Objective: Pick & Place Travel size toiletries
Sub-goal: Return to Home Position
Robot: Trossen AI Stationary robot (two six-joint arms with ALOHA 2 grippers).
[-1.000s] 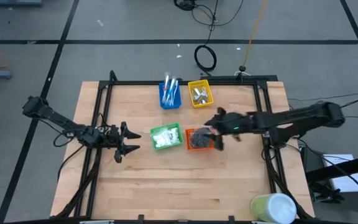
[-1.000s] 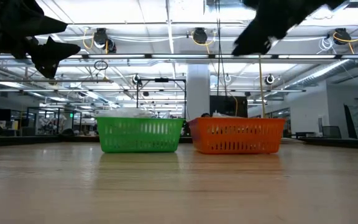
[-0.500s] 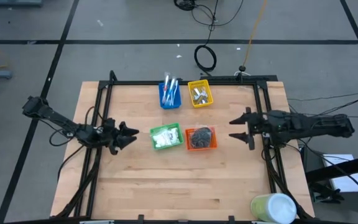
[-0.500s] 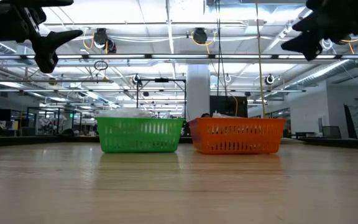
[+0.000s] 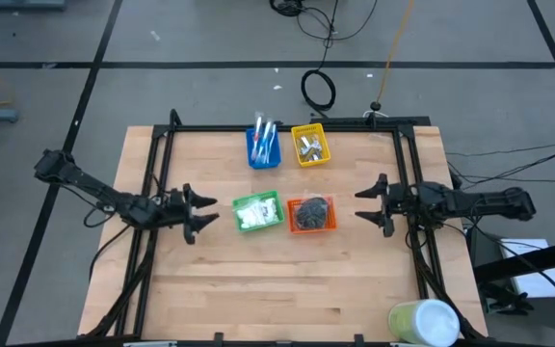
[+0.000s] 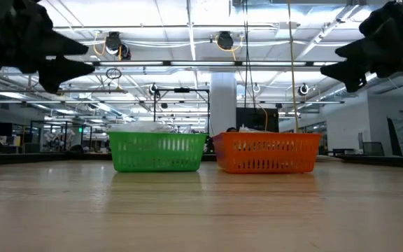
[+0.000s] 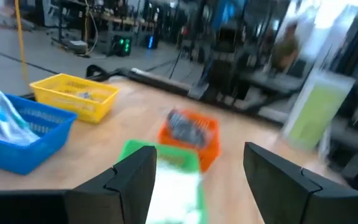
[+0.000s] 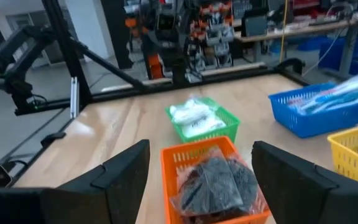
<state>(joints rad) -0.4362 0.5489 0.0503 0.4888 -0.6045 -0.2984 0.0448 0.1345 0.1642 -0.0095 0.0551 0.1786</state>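
The toiletries lie sorted in four small bins. Blue, red and white sticks fill the blue bin [image 5: 264,145]. Silvery tubes are in the yellow bin [image 5: 310,145], white packets in the green bin [image 5: 258,212], and dark discs in a clear bag in the orange bin [image 5: 312,214]. My left gripper [image 5: 206,211] hovers open to the left of the green bin, well above the table [image 6: 65,59]. My right gripper [image 5: 359,203] hovers open to the right of the orange bin, also raised [image 6: 341,61]. In the right wrist view, the orange bin [image 8: 213,180] sits straight ahead of the right gripper [image 8: 201,177].
A large pale green-white cylinder [image 5: 422,323] stands at the table's near right corner. Black frame rails [image 5: 157,183] run along the left, right and far sides of the table. Bare wood lies across the near half of the table [image 5: 277,280].
My right gripper has drawn back from above the orange bin toward the table's right edge and stayed at about the same height, and its fingers are open. My left gripper has stayed beside the green bin and turned about its wrist. The bins have not moved.
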